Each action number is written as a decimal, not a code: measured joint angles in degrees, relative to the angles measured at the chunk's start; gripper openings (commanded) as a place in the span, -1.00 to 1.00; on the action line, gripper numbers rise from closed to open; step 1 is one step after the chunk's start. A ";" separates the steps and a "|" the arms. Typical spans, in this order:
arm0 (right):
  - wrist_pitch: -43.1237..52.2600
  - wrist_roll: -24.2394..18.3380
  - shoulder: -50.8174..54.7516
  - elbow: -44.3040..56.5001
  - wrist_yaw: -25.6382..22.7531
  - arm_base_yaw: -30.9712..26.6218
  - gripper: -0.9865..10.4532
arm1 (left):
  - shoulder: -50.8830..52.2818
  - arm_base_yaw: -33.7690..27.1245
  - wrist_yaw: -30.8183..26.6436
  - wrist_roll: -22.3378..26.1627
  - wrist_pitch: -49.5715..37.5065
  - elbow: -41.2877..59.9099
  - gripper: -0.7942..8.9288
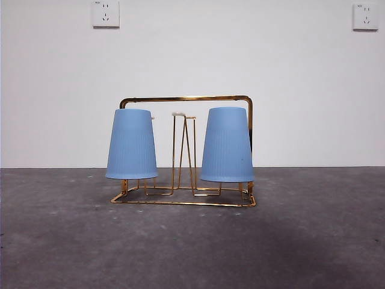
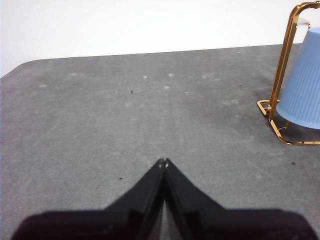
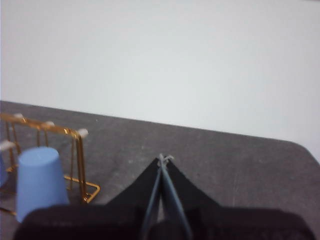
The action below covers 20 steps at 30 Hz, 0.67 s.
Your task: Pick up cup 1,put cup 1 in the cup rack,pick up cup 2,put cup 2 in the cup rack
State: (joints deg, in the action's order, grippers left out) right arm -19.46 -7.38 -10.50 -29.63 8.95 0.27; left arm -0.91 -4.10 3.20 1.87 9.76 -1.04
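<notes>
The gold wire cup rack [image 1: 186,98] stands mid-table. Two light blue ribbed cups hang upside down on its pegs. Cup 1 [image 1: 227,144], with a tiny dark speck low on its wall, is on the right end. Cup 2 [image 1: 132,144], with a clean wall, is on the left end. My left gripper [image 2: 163,161] is shut and empty, low over bare table, well apart from the rack [image 2: 282,65] and the blue cup [image 2: 302,90] on it. My right gripper [image 3: 164,158] is shut and empty, off to the side of the rack [image 3: 75,135] and its blue cup [image 3: 39,180].
A dark grey table top [image 1: 192,241] runs to a white wall with two sockets [image 1: 105,13]. The table's rounded corners show in both wrist views. Neither arm shows in the front view.
</notes>
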 measured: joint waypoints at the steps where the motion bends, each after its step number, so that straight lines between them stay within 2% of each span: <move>1: 2.08 0.02 0.94 2.71 -0.44 0.00 -0.83 | 0.00 0.00 0.00 0.00 0.02 0.00 -0.84; 8: 12.57 1.27 6.99 19.06 -3.54 0.00 -0.83 | 0.00 0.00 0.00 0.00 0.00 0.00 -0.84; 16: 13.27 6.25 9.86 28.00 -4.22 0.00 -0.83 | 0.00 0.00 0.00 0.00 0.00 0.00 -0.84; 20: 8.98 7.23 9.86 28.26 -4.42 0.00 -0.83 | 0.00 0.00 0.00 0.00 0.00 0.00 -0.84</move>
State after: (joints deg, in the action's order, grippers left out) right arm -10.48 -0.14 -0.64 -1.37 4.54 0.27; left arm -0.91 -4.10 3.20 1.87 9.76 -1.04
